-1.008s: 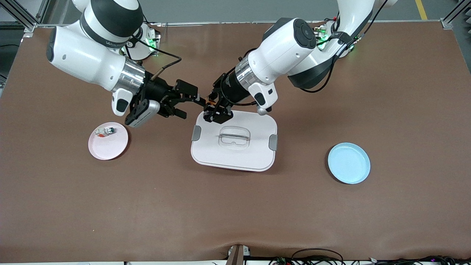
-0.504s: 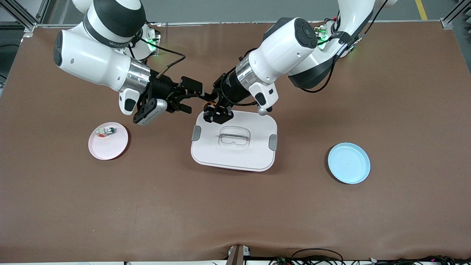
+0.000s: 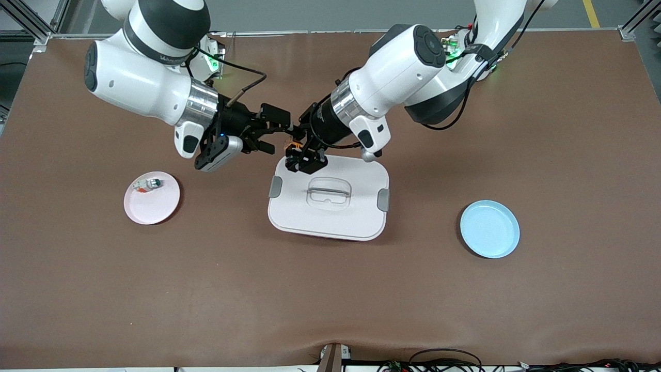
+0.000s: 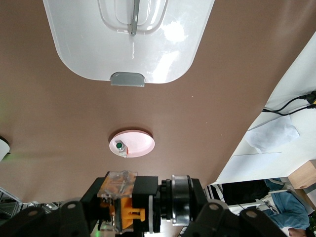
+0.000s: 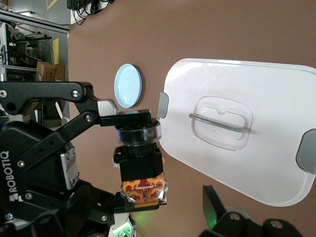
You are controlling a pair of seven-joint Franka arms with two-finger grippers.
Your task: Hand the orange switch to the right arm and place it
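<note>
Right pincer [image 3: 279, 135] has slid in toward the left one since a second ago.
Left pincer [image 3: 299, 147] grips the tiny black-and-orange push-button switch [image 5: 140, 163]; right pincer's open, switch between its fingers, over the brown counter [image 3: 330, 289].

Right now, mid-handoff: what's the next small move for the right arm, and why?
Probably ease the right gripper a touch closer to the orange switch before closing. The left gripper is shut on the switch end to end, over the edge of the white box. The right gripper's fingers are open, and their tips seem only just to reach the switch's black body.
</note>
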